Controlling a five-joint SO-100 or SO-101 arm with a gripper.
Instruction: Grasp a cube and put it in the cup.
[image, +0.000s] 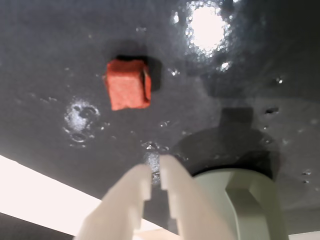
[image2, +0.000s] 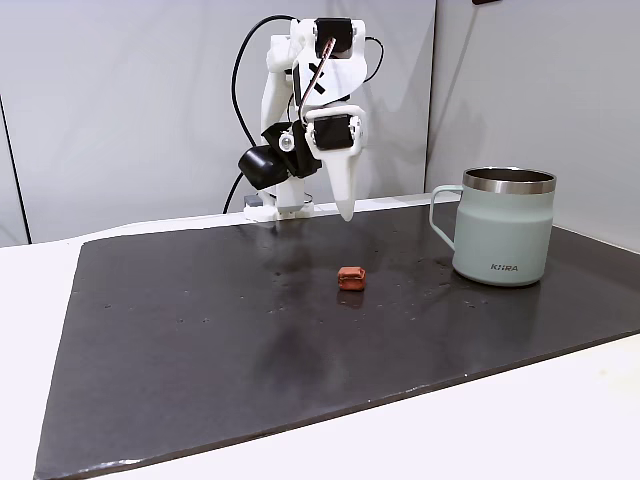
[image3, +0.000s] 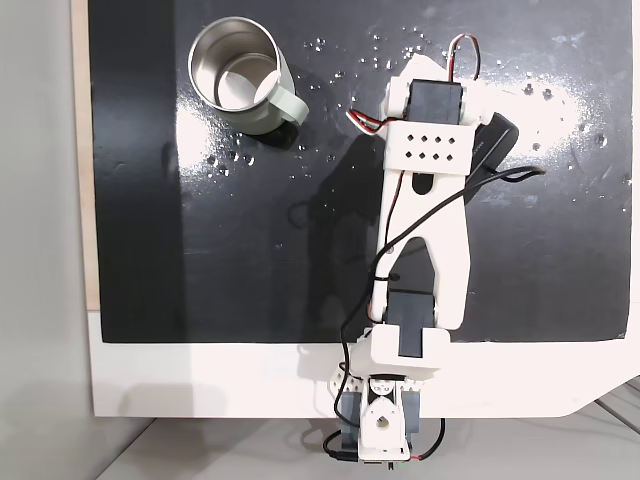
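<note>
Lying loose on the dark mat (image2: 200, 330), the cube (image: 128, 84) rests near the mat's middle, untouched; in the wrist view it sits above and slightly left of the gripper (image: 155, 176), with bare mat between them, so the coming move is judged to be a reach forward along the line of the fingers and a little leftward, with a descent; in a fixed view the cube (image2: 351, 278) lies below and in front of the gripper (image2: 346, 212), which hangs well above the mat with its tip pointing down; the cube shows no clear long axis, being roughly as wide as tall, with its faces turned slightly askew to the fingers; the jaws stand nearly together, only a narrow slit between the two pale fingers (image: 131, 192), and hold nothing; they would have to part before any grasp; the cup (image2: 504, 225) stands upright, well apart from the cube, to the right in that fixed view, its handle facing the cube; the other fixed view looks into the cup (image3: 240, 75), showing its steel inside empty, while the arm (image3: 425, 220) lies across the mat's middle there.
</note>
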